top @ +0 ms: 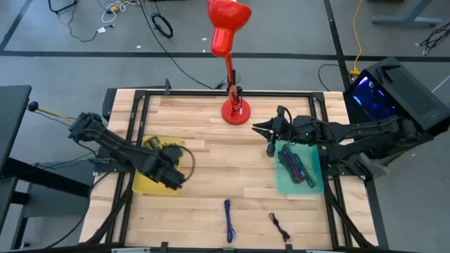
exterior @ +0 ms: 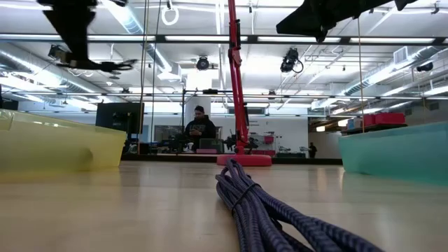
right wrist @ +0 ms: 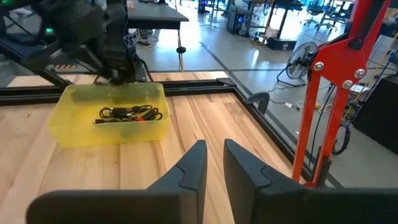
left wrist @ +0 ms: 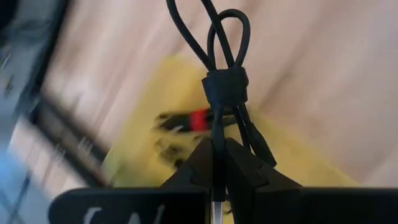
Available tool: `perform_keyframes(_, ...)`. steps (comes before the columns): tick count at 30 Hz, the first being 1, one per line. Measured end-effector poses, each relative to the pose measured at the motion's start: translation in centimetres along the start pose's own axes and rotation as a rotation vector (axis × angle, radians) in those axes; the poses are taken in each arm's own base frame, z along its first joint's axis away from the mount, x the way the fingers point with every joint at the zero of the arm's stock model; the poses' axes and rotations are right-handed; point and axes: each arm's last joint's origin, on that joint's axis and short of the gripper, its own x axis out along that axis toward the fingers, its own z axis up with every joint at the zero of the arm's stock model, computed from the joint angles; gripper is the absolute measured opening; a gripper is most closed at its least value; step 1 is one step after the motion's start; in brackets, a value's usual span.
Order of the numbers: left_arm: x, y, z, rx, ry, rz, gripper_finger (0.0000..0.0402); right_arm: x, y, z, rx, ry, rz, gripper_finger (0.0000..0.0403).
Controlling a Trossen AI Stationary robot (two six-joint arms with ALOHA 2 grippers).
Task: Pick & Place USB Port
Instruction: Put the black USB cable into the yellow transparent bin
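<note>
My left gripper [left wrist: 217, 155] is shut on a coiled black cable [left wrist: 225, 81] and hovers over the yellow tray [top: 151, 181] at the table's left. The tray holds more black cables, one with a red band [left wrist: 198, 120]. My right gripper [right wrist: 214, 163] is open with a narrow gap and touches nothing. It hangs above the far left corner of the green tray [top: 301, 172], which holds purple and green cables [top: 297, 165]. A blue cable [top: 228, 219] and a small black cable [top: 280, 226] lie flat on the table near its near edge. My left gripper pinches the black cable bundle between its two fingers, just behind the bundle's wrap band [left wrist: 219, 127]. The cable runs along the fingers, and its loops [top: 188, 159] stick out past the fingertips toward the table's right. The bundle is lifted clear above the yellow tray.
A red desk lamp [top: 234, 109] stands at the middle of the far edge, its pole [exterior: 236, 84] rising high. The blue cable [exterior: 259, 203] fills the foreground of the low view. Bare wood lies between the two trays. A person [exterior: 200, 126] sits far behind the table.
</note>
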Motion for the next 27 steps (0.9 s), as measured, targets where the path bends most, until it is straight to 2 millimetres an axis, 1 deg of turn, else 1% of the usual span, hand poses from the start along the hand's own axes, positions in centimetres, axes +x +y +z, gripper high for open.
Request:
perform_keyframes(2,-0.5,0.8,-0.8,-0.092,0.012,0.053,0.002,0.0,0.0,0.0,-0.001,0.003,0.001,0.0055)
perform_keyframes(5,-0.8,1.0,-1.7,-0.173,-0.019,0.007,0.002,0.0,0.0,-0.1,-0.002,0.006,0.001,0.0055)
perform_keyframes(7,-0.5,1.0,-2.3,-0.211,-0.004,0.007,0.002,0.0,0.0,-0.1,-0.002,0.006,0.001,0.0055)
perform_keyframes(11,1.2,0.9,-4.3,-0.268,0.09,0.09,0.002,0.0,0.0,-0.1,-0.002,0.006,0.001,0.0055)
perform_keyframes(16,3.7,0.4,-6.6,-0.325,0.207,0.139,0.0022,0.0,0.0,-0.1,-0.002,0.005,0.001,0.0055)
perform_keyframes(18,4.6,0.1,-7.0,-0.356,0.204,0.124,0.0025,0.0,0.0,0.0,-0.001,0.003,0.001,0.0055)
perform_keyframes(21,5.4,-0.3,-7.3,-0.37,0.209,0.091,0.0031,0.0,0.0,0.0,-0.001,0.0,0.001,0.0055)
perform_keyframes(27,5.6,-0.6,-7.4,-0.357,0.271,0.062,0.0061,0.0,0.0,0.2,0.016,-0.016,0.001,0.0055)
